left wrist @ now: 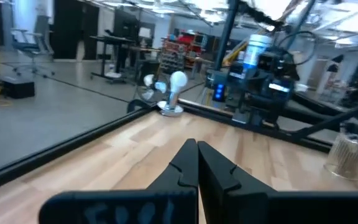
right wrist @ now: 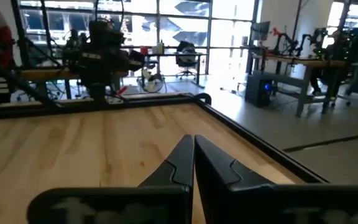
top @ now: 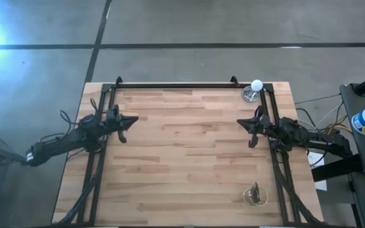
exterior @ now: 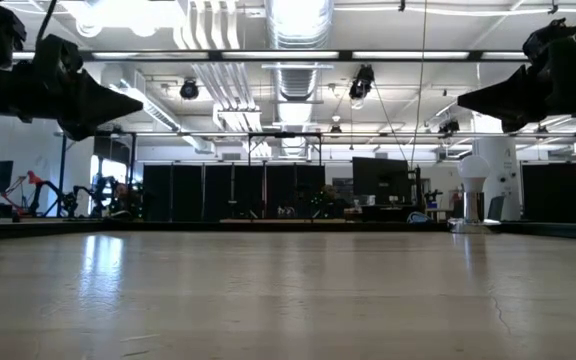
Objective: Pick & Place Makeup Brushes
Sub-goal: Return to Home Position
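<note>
Left claw (top: 134,120) and right claw (top: 240,122) hover closed, facing inward.

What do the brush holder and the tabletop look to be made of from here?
Holder: clear plastic or glass, cannot tell which; the wood shows through its ribbed wall. Tabletop: pale wood in joined strips, smooth, slightly glossy; seams and grain show, and the low view reflects ceiling lights.

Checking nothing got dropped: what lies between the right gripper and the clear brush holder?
Nothing. The high view shows only bare wood of the table between the right gripper and the clear brush holder.
</note>
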